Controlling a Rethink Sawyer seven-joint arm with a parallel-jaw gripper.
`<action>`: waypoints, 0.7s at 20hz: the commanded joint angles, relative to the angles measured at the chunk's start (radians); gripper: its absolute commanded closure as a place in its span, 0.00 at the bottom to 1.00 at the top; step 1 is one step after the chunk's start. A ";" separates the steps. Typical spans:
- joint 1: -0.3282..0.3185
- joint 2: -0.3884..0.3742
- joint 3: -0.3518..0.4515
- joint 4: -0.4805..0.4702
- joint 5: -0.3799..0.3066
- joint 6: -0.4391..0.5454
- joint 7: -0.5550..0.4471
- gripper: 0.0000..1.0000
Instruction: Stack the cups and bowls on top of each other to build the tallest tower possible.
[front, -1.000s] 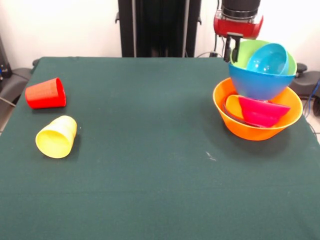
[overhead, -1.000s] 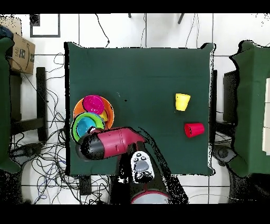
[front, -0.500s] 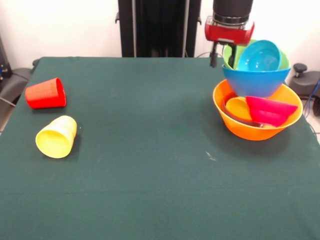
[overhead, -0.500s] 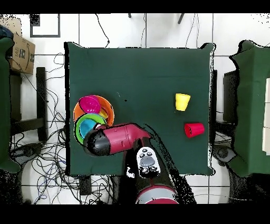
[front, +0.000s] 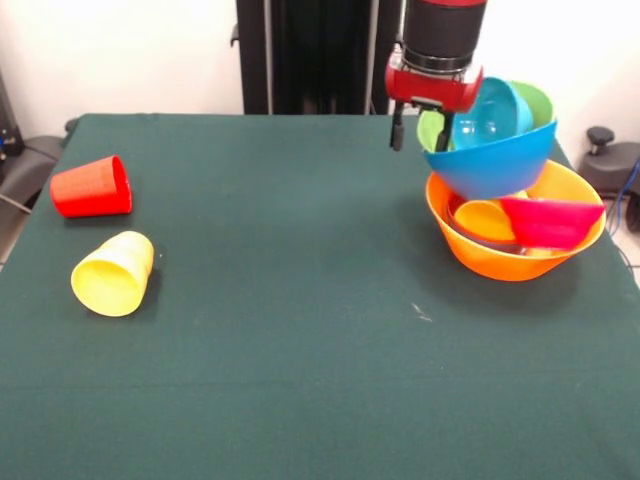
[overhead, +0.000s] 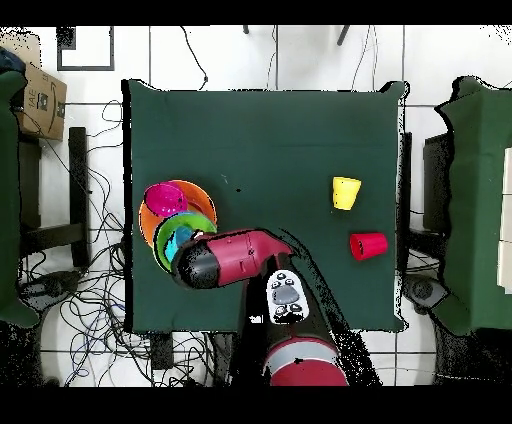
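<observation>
- A dark green cloth covered the table (front: 300, 330), with a white wall and a black column behind it and cables on the tiled floor around it.
- My claw (front: 418, 130) hung at the rim of the medium blue bowl (front: 495, 165); one dark finger (front: 397, 131) showed outside that rim and the other (front: 441, 137) sat against the inside of it, and the claw was open at the bowl's edge.
- In the overhead view my red arm (overhead: 235, 258) covered the claw, so nothing of it showed there.
- The blue bowl at my claw was tilted, and it carried the lime green bowl (front: 535, 100) and the small light-blue bowl (front: 490, 112) nested inside it.
- Just below my claw sat the large orange bowl (front: 515, 255), and the tilted blue bowl rested on its far rim.
- Inside that large bowl, under the nested bowls, lay a small orange bowl (front: 483, 218) and a crimson bowl (front: 550, 220) side by side.
- Well away from my claw, across the table, the red cup (front: 92, 188) lay on its side.
- Near it, farther from my claw, the yellow cup (front: 113, 273) also lay on its side, its mouth towards the front camera.
</observation>
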 joint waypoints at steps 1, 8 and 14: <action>0.041 0.058 -0.026 -0.114 -0.089 -0.091 0.015 0.00; 0.064 -0.002 0.002 -0.068 -0.034 -0.053 0.043 0.00; 0.108 -0.074 0.013 -0.052 0.033 0.027 0.077 0.00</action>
